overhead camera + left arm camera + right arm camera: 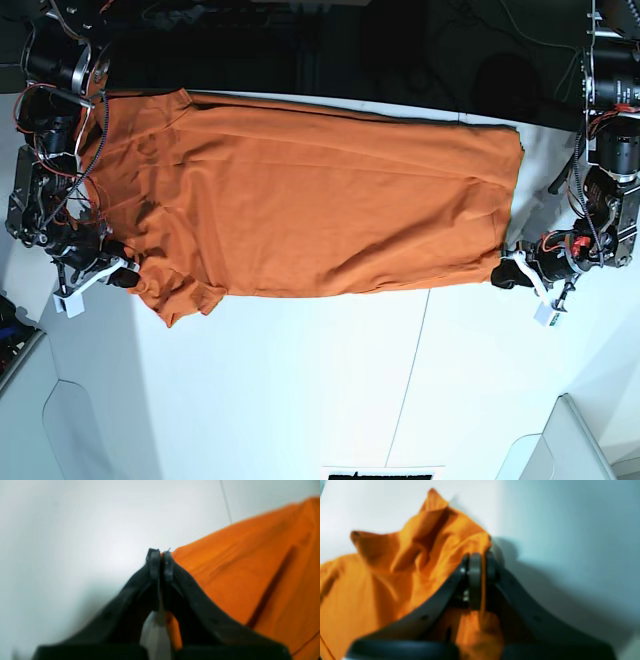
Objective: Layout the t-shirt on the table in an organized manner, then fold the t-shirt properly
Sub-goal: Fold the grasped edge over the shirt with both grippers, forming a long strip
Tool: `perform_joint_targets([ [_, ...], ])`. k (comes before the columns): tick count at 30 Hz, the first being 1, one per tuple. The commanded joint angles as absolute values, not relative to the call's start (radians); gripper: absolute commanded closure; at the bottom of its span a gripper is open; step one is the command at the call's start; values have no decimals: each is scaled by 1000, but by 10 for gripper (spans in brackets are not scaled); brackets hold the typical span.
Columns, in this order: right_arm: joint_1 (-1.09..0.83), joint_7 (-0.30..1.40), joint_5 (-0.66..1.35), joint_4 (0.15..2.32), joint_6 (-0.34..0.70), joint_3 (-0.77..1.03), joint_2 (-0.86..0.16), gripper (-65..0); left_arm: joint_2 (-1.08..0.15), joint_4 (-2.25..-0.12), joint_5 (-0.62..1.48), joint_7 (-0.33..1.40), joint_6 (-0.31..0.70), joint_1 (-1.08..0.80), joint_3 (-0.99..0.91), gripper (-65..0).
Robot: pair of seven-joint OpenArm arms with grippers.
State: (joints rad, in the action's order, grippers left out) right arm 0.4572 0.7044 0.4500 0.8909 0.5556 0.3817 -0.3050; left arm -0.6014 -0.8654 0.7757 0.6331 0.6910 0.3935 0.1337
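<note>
T-shirt (300,200), a single orange one, lies spread nearly flat across the far half of the white counter (330,380), its length running side to side in the base view, with one short sleeve bunched at the near corner on that view's left. Two arms work it, one at each end. The left claw (161,552) has its jaws pressed together on a thin edge of the cloth at the shirt's corner, with a sliver of orange showing between them. The right claw (480,557) is likewise clamped on a rumpled fold of the shirt near the sleeve, fabric bulging up beside its fingers (475,580). One thin dark seam (415,340) crosses the counter in front of the shirt.
</note>
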Motion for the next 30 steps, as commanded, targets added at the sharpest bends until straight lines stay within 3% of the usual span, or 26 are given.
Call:
perform_joint_targets([
  [1,481,716,489,941,566,384,-333,0,-637,-916,820,642,698,423,127,0],
  [5,422,799,584,1085,566,384,-368,0,-698,-1045,900,785,698,406,127,0],
  [9,341,875,668,1200,565,384,-405,0,-788,-1181,1007,814,698,345,127,0],
  [15,162,876,745,1341,574,423,-432,0,-872,-1332,1097,902,698,227,127,0],
  [21,-18,876,762,1525,574,532,-432,0,-941,-1363,1119,907,698,165,123,0],
  [30,-191,881,807,1655,583,633,-434,0,-962,-1363,1282,1060,698,138,123,0],
])
